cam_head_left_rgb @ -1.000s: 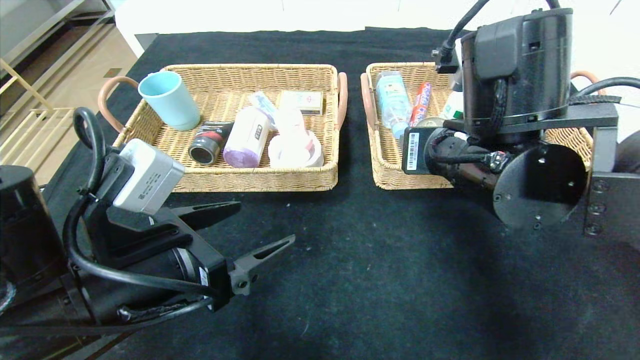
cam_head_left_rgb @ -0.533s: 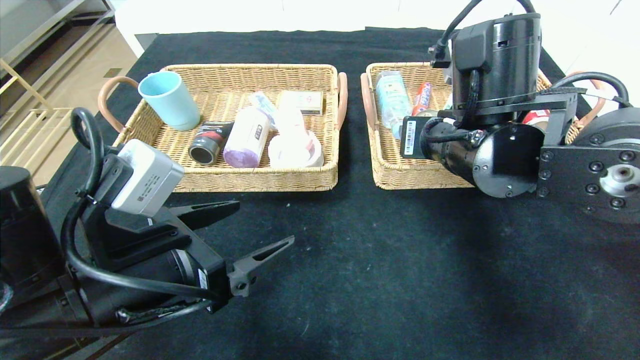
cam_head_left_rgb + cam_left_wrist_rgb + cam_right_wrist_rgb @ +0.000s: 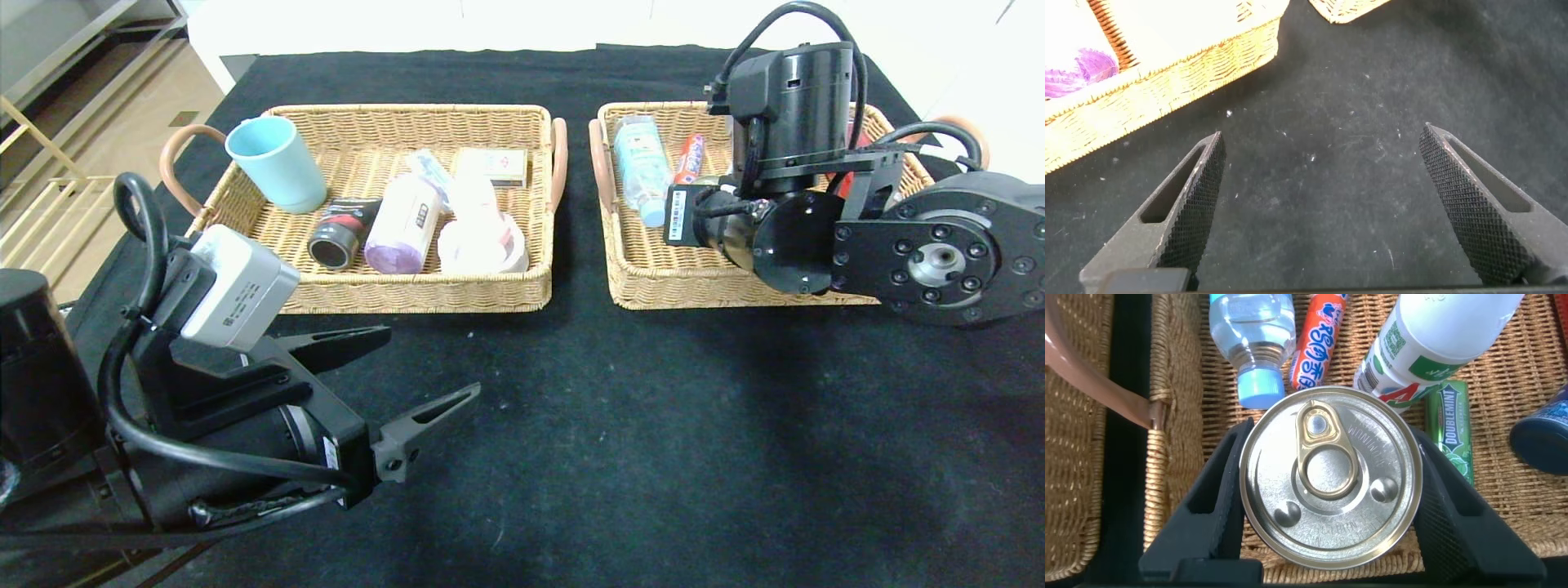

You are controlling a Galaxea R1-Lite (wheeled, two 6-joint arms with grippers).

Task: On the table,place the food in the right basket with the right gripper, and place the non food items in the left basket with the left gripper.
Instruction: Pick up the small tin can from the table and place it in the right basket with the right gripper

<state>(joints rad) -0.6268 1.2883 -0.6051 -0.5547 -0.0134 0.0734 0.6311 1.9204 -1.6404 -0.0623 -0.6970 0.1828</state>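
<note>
Head view gives you the black tabletop (image 3: 620, 425) with nothing loose left on it, and two wicker baskets at its far side. Your right hand (image 3: 1331, 531) hangs inside the right basket (image 3: 653, 286), its fingers clamped on the rim of the round pull-tab tin (image 3: 1331, 475), one on each side. Just beyond the tin from that hand lie a clear water bottle (image 3: 1249, 335), the orange-red sausage stick (image 3: 1315, 343) and the white drink bottle (image 3: 1429, 343), with the green gum pack (image 3: 1451, 425) to one side.

Your left hand (image 3: 1327, 208) is parked low over bare cloth, fingers wide apart and empty, the left basket (image 3: 408, 290) a little ahead of it.

Treat the tin as stiff, smooth metal and probably fairly heavy for its size; it won't crush, but the slick wall may slip. The grip across its widest part looks sound. Set it down on bare wicker, clear of the bottle cap, before you let go.
</note>
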